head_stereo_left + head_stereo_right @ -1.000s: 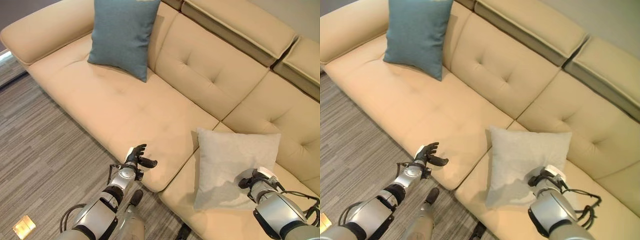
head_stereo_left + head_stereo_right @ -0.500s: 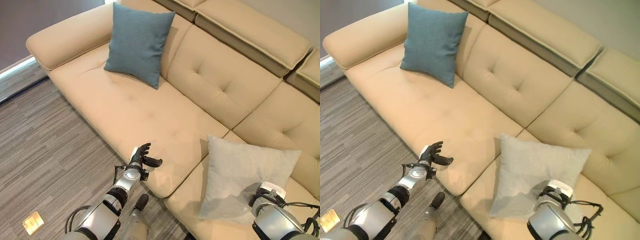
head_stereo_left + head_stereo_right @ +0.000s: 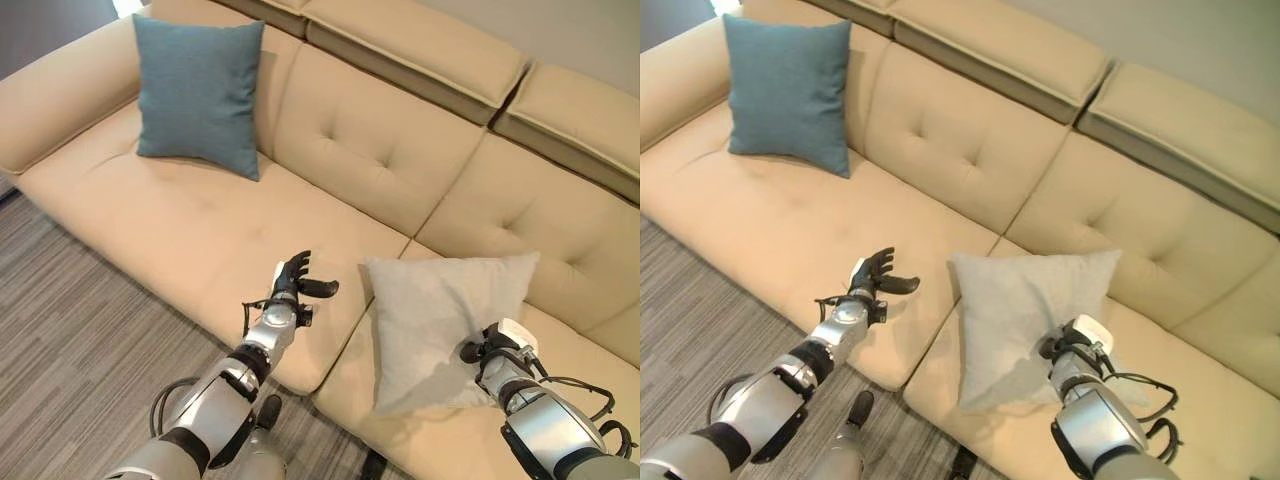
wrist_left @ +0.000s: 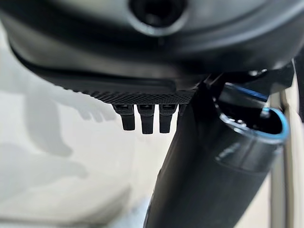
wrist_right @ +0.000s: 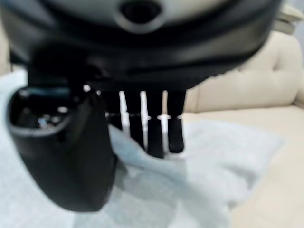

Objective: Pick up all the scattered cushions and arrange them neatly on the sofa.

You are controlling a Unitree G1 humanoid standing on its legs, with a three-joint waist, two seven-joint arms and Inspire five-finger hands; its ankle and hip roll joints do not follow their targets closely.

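Cushion number one, the pale grey cushion (image 3: 440, 325), lies on the sofa's (image 3: 390, 150) seat at about 4 o'clock in your head view, its near edge sagging toward the seat's front. Your right hand (image 3: 492, 350) sits on the cushion's 3 o'clock corner; in the right wrist view you can see the fingers (image 5: 156, 123) reaching down straight onto the fabric with the thumb (image 5: 66, 156) alongside, though you cannot tell whether the thumb pinches any of it.

The teal cushion (image 3: 198, 92) stands upright at 11 o'clock, leaning against the backrest at the sofa's far end beside the armrest (image 3: 50, 90), well apart from the grey one.

Your left hand (image 3: 295, 285) hovers over the front edge of the middle seat, just at 9 o'clock of the grey cushion and not touching it. Its fingers are spread and relaxed, thumb pointing toward the grey cushion, and it holds nothing.

The sofa is beige leather with tufted back panels and raised headrests (image 3: 420, 55). Grey striped carpet (image 3: 80, 340) covers the floor at 8 o'clock.
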